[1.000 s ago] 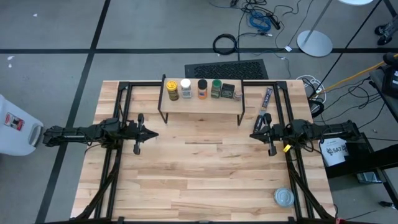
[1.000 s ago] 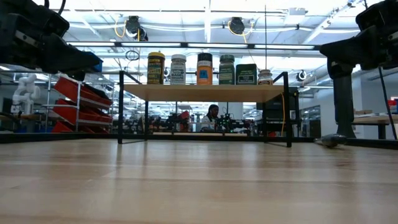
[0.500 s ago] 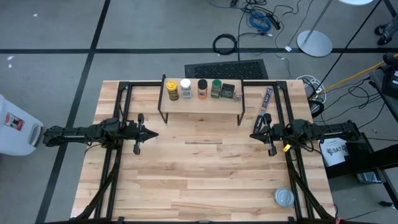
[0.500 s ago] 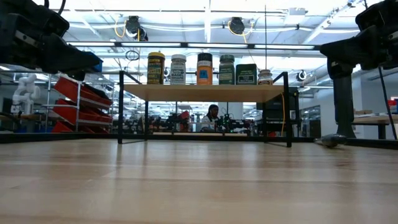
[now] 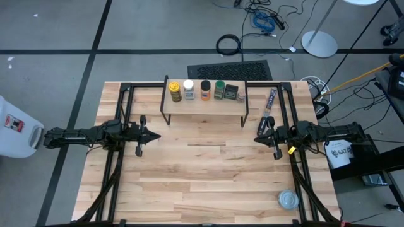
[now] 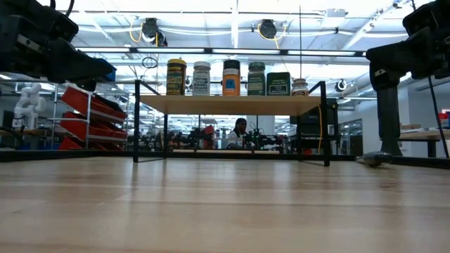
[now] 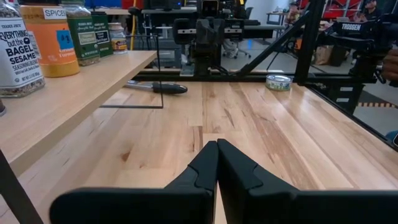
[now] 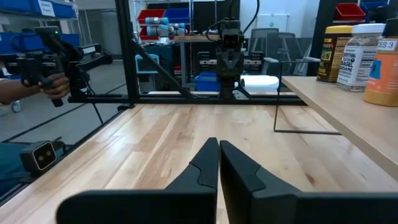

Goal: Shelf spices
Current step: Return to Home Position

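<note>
Spices [image 5: 205, 89] lined shelf [image 5: 203, 108] at 12 o'clock. Left gripper [image 5: 156, 134] 9 o'clock, right gripper [image 5: 256, 137] 3 o'clock; both pinched closed, empty. Risk: stray swing clipping shelf legs.

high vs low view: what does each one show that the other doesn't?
High only: the flat silver tin on the table, right arm's side, far from the shelf; both arms full length, left pincer and right pincer pointing inward. Low only: a person in the room behind, seen under the shelf, and red bins. Both: six spices in a row on the shelf top.
</note>
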